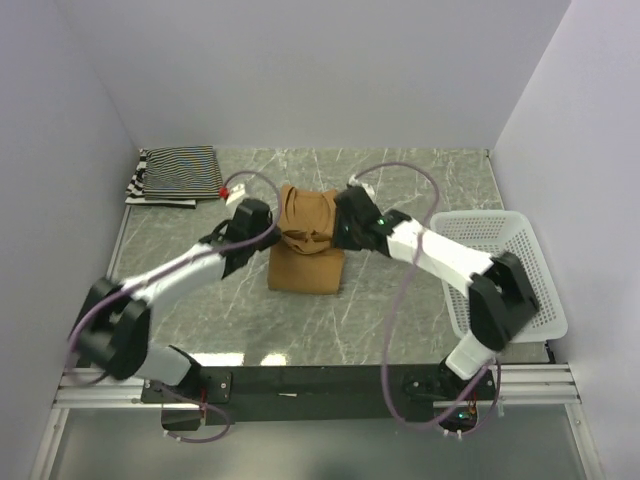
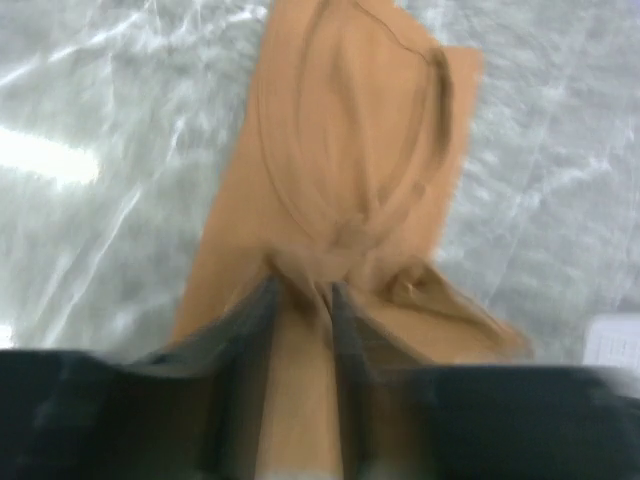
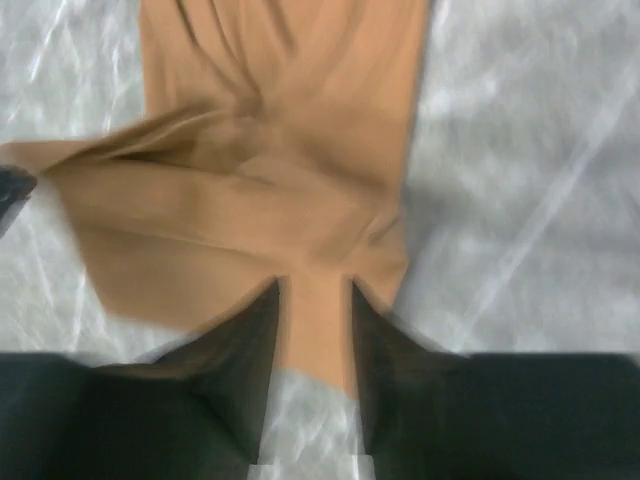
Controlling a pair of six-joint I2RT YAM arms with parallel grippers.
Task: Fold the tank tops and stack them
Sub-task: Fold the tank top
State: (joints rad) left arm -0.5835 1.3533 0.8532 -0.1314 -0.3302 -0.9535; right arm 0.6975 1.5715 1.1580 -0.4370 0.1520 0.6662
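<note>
The tan top (image 1: 305,245) is seen lying in the middle of the desk (image 1: 420,190), between the two arms. Its near part is laid as a flat, neat rectangle, while its far part is rumpled and gathered into folds. The left gripper (image 2: 303,290) is moving above the desk at the top's left side, its fingers standing a little apart; tan cloth is seen in the gap and a small bunch of cloth is gathered at the fingertips. The right gripper (image 3: 315,290) is moving at the top's right side, its fingers likewise parted, with the cloth spread flat beneath and between them. Both wrist views are blurred. At the far left corner of the desk the thin-striped top (image 1: 180,172) is laid folded on the wide-striped top (image 1: 137,186), of which only an edge is shown. A white basket (image 1: 500,222) is placed at the right edge of the desk, well apart from the tops.
</note>
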